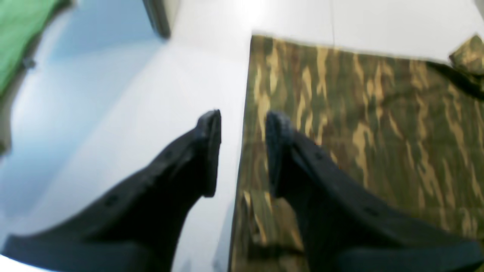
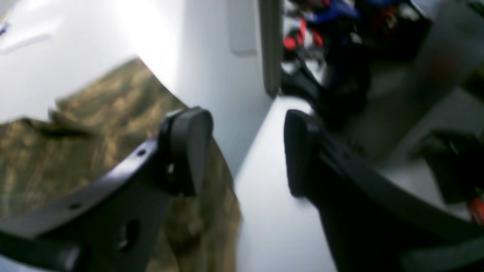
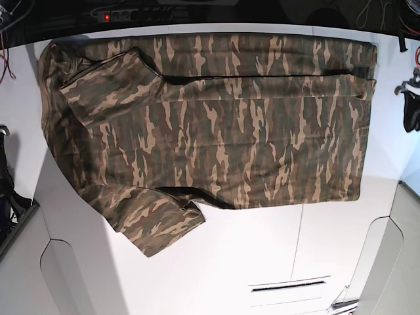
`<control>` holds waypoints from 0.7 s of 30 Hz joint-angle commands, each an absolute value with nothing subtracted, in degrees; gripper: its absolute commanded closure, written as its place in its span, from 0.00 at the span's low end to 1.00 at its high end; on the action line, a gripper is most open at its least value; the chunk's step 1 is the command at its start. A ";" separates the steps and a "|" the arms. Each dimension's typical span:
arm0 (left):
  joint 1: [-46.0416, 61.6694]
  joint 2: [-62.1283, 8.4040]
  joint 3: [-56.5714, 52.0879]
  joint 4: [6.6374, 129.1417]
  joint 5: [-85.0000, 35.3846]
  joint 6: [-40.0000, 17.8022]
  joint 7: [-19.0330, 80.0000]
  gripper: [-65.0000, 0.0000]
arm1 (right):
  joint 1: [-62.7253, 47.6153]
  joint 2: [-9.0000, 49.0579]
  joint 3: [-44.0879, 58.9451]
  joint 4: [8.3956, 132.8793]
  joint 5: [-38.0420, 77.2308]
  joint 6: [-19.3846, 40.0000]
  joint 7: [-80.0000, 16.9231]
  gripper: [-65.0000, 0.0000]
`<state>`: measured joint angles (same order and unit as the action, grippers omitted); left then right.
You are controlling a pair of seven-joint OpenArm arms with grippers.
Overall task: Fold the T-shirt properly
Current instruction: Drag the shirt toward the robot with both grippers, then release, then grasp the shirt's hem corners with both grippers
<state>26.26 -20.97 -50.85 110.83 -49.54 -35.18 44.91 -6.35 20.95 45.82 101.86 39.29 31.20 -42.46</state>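
One garment only: T-shirt (image 3: 230, 131), lying flat and nearly full-width across the upper half of the white table (image 3: 262, 262) in the base view, collar end at frame left, hem (image 3: 362, 131) at frame right. Lower sleeve (image 3: 154, 226) splayed out toward bottom left. Upper sleeve turned in over the chest at top left, with a strip along the top edge seemingly lapped over as well.

Two tools, both spread, neither pinching anything. Left gripper (image 1: 244, 126) seen in its wrist view straddling a straight cloth edge, one finger over camouflage, the other over bare table, clear air between. Right gripper (image 2: 247, 145) wider apart, one finger over cloth at frame left, the gap itself over white surface. Its height is well clear of the cloth.

Judging by look: thin, light, limp fabric with no stiffness at all. Likely to sag, trail and gather wrinkles if lifted at a single point. Not fragile, but apt to slide on the smooth tabletop. Best taken at edges and corners, on doubled seams firmer to bite: hem corners at frame right, shoulder seam or sleeve cuff at frame left. Pinch low and shallow, catching every layer meant to travel. Lift just enough to clear, and carry both ends together to keep the fold line straight.
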 commanded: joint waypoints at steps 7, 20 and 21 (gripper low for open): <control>20.88 -25.63 -46.48 104.79 -46.39 -35.11 40.34 0.45 | 4.34 22.06 35.81 89.38 35.16 31.11 -38.76 0.51; -1.58 -31.83 -25.61 76.20 -34.94 -33.21 34.46 0.45 | 23.66 22.02 17.47 52.45 24.69 31.05 -23.42 0.51; -3.51 -31.94 -24.16 74.02 -34.44 -33.21 34.13 0.45 | 24.58 21.96 17.23 50.28 24.05 31.00 -22.76 0.51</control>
<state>-2.61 -30.57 -23.73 72.95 -33.82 -32.93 35.51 23.18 20.93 17.06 49.30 23.31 30.76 -24.10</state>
